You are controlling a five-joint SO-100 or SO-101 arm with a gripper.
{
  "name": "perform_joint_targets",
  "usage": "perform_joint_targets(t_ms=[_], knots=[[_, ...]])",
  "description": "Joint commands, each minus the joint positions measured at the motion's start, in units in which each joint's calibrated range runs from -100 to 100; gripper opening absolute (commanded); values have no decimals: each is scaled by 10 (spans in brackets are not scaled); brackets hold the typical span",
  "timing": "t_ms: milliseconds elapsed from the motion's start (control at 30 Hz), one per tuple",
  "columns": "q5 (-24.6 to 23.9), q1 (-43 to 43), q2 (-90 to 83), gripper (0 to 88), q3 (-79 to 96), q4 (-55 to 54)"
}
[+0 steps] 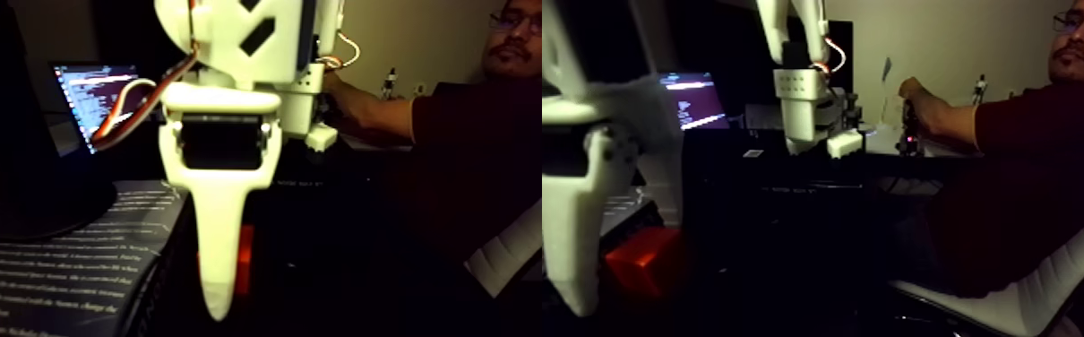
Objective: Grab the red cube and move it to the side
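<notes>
The fixed view holds two near-equal pictures side by side. In the left half, the white gripper [219, 300] hangs close to the camera with one long finger pointing down. The red cube [246, 260] peeks out just behind that finger's right edge. In the right half, the same finger [572, 260] stands at the left. There the red cube [648, 260] sits right beside it on the dark surface. A second finger is not clearly visible, so I cannot tell whether the jaws are open or shut on the cube.
A dark box with white printed text [47, 269] lies at the lower left. A lit laptop screen [97, 94] stands behind it. A person in a white chair [1042, 296] sits behind the table, a hand [912, 99] on another arm's handle.
</notes>
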Motion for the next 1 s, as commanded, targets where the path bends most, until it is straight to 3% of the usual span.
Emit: perform_joint_targets(t_ms=[0,267,667,967], knots=[[-2,-3,4,360,-13,-7],[-2,-3,6,351,-13,-6],[-3,-3,8,38,-13,-4],[-2,-3,3,38,-6,-7]])
